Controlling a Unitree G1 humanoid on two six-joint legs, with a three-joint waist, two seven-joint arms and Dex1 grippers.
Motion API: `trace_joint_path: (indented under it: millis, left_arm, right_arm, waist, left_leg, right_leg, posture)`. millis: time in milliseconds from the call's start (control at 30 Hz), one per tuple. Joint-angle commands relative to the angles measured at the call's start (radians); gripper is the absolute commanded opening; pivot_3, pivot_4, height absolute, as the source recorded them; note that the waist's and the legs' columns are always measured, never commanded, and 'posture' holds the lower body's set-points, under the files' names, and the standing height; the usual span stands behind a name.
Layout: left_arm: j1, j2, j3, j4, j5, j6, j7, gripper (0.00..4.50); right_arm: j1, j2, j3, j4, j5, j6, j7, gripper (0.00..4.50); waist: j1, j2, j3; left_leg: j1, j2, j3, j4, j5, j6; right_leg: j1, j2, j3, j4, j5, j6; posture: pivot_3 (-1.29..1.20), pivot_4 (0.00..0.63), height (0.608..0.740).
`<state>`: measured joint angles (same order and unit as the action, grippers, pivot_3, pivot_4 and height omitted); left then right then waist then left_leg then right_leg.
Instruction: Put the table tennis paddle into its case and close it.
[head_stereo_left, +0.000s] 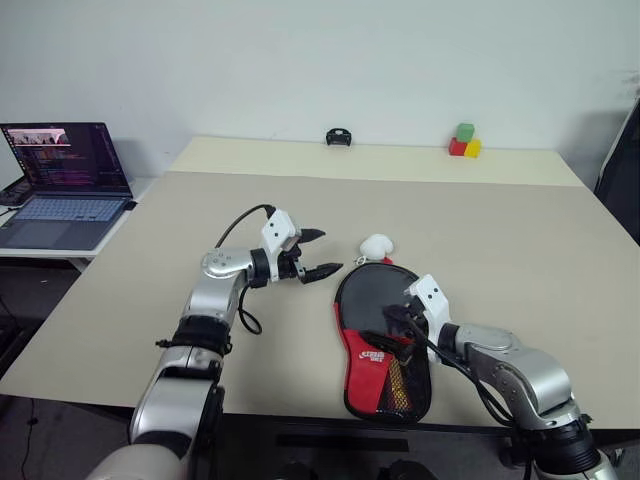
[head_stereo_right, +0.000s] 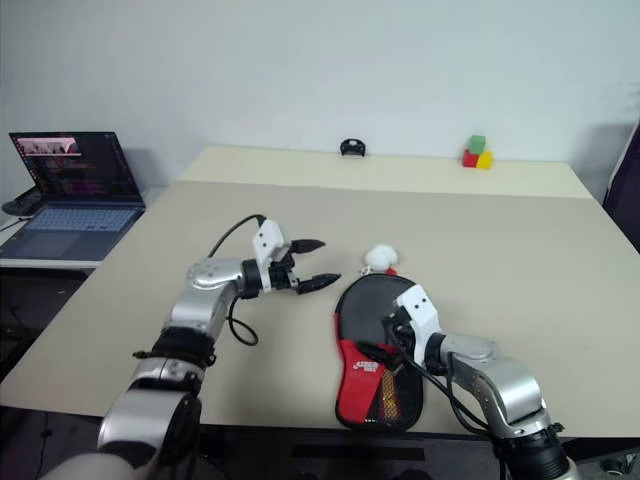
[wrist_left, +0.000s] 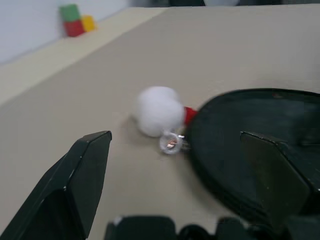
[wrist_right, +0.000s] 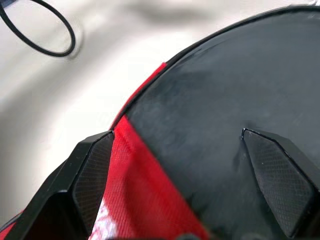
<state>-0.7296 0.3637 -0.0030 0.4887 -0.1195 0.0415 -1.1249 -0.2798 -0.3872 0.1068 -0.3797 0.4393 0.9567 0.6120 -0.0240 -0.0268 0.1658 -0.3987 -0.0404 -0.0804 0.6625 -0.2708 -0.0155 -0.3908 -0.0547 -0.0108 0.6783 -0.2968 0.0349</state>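
Closing the case (head_stereo_left: 385, 340) looks like the step in hand, judging by how it lies flat near the front edge of the worktop (head_stereo_left: 520, 250), black round end away from the robot, red logo part and mesh pocket toward it. No paddle lies apart from it on the worktop; it is presumably inside already, though I cannot confirm that, nor how far the zip is run. To do this well, one gripper should pin the case flat while the other takes the puller and draws it along the rim in a smooth curve; the pompom (head_stereo_left: 376, 245) at the far end, touching the rim, probably marks the puller, with a small metal ring beside it in the left wrist view.

The left gripper (head_stereo_left: 317, 253) hovers above the worktop just left of the pompom, jaws spread wide, holding nothing and touching nothing. The right gripper (head_stereo_left: 397, 322) hangs low over the middle of the case, jaws also fully spread and empty; in its wrist view the fingers (wrist_right: 92, 175) straddle the seam between red and black fabric, and whether they touch the cloth I cannot tell.
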Motion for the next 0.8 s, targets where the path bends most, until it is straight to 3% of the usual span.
trace_joint_path:
  millis: [33, 200, 367, 533, 800]
  left_arm:
    - [0.05, 0.004, -0.033, -0.22, -0.055, 0.107, 0.007, 4.45]
    - [0.122, -0.02, -0.105, -0.356, -0.079, 0.191, 0.013, 4.45]
    - [0.13, -0.026, -0.16, -0.34, -0.071, 0.189, 0.007, 4.45]
    - [0.104, -0.069, -0.201, -0.246, -0.046, 0.18, 0.037, 4.45]
    - [0.027, -0.141, -0.252, -0.051, 0.042, 0.039, 0.116, 4.45]
  right_arm:
    - [-0.024, -0.019, -0.097, -0.105, 0.119, 0.061, 0.026, 4.5]
    - [-0.07, -0.067, -0.282, -0.183, 0.328, 0.191, 0.025, 4.5]
    - [-0.078, -0.164, -0.374, -0.138, 0.353, 0.201, 0.007, 4.5]
    - [-0.074, -0.233, -0.409, -0.1, 0.342, 0.173, -0.002, 4.5]
    - [-0.075, -0.247, -0.377, -0.086, 0.322, 0.147, -0.03, 4.5]
  waist:
    - [0.0, 0.002, 0.001]
    - [0.001, 0.004, 0.003]
    - [0.001, 0.005, 0.003]
    - [0.005, 0.005, 0.003]
    - [0.006, 0.005, 0.003]
  left_leg:
    - [0.0, 0.0, 0.0, 0.0, 0.0, 0.0]
    - [0.001, 0.0, 0.0, 0.0, 0.0, 0.0]
    - [0.001, 0.0, 0.0, 0.0, 0.0, 0.001]
    - [0.001, 0.0, 0.001, 0.0, 0.0, 0.001]
    - [0.001, -0.001, 0.002, 0.0, 0.0, 0.001]
  right_leg:
    - [0.0, 0.0, 0.0, 0.0, 0.0, 0.0]
    - [0.001, 0.0, 0.0, 0.0, 0.0, 0.0]
    - [0.001, 0.0, -0.001, 0.0, 0.0, 0.0]
    - [0.002, 0.0, -0.001, 0.0, 0.0, 0.0]
    - [0.002, 0.0, -0.001, 0.0, 0.0, 0.0]
  posture:
    - [0.0, 0.15, 0.74]
    - [0.0, 0.15, 0.74]
    - [0.0, 0.15, 0.74]
    - [0.0, 0.15, 0.74]
    - [0.0, 0.15, 0.74]
